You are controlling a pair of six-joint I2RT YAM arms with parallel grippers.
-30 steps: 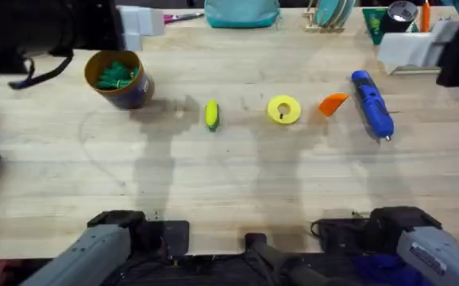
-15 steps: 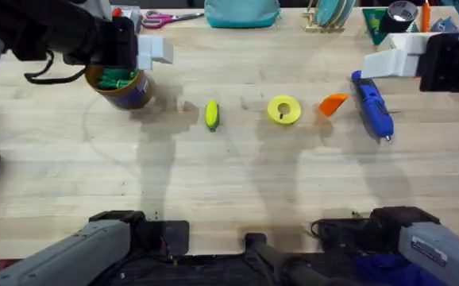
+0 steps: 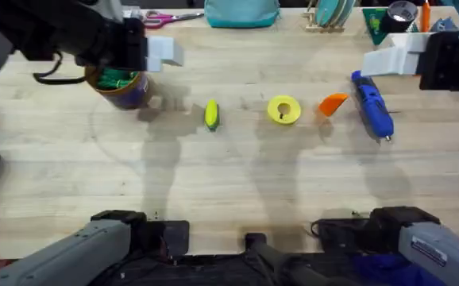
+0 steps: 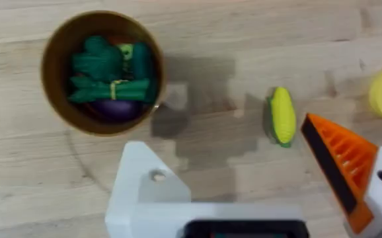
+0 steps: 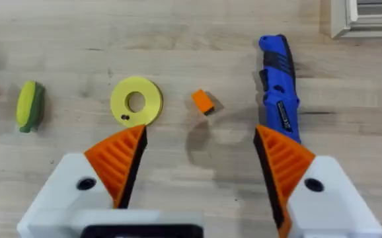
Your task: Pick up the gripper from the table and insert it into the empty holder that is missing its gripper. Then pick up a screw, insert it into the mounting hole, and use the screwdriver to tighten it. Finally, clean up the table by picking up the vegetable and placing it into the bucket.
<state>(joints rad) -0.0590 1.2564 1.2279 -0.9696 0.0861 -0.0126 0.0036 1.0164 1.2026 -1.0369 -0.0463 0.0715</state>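
Nothing is picked up yet: the gripper (image 3: 333,103) lies at about two o'clock on the table (image 3: 229,183), between the yellow disc (image 3: 283,110) and the screwdriver (image 3: 372,105). The right gripper (image 5: 201,155) hangs spread wide and empty, and should descend onto it. The left gripper (image 4: 244,175) lacks one finger, its holder (image 4: 145,188) bare; no writing is readable.

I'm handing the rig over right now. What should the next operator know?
Left gripper: open, holding nothing, beside the bucket. One of its mounts, the holder, has no finger.
Right gripper: open, holding nothing, above the table near the screwdriver.
The gripper lies on the table between the yellow ring and the screwdriver. The vegetable lies on the table, outside the bucket.
Done: nothing.
Left: fit the gripper, screw it down, bin the vegetable.
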